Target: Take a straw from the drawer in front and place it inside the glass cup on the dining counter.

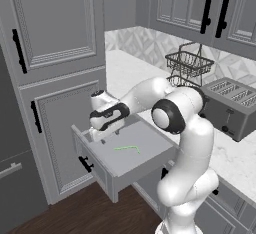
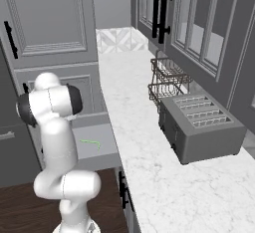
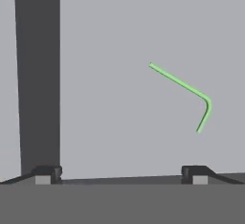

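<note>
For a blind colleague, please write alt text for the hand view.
A thin green bent straw lies flat on the grey floor of an open drawer. The open gripper is above it, with its two dark fingertips at the bottom of the picture.

Straw in the drawer, off to one side of my pincer

From the hand view, the straw lies flat on the drawer floor ahead of my pincer, nearer its right finger, apart from both fingertips. Beyond the pincer, the toaster sits on the worktop with the wire rack behind it.
</note>
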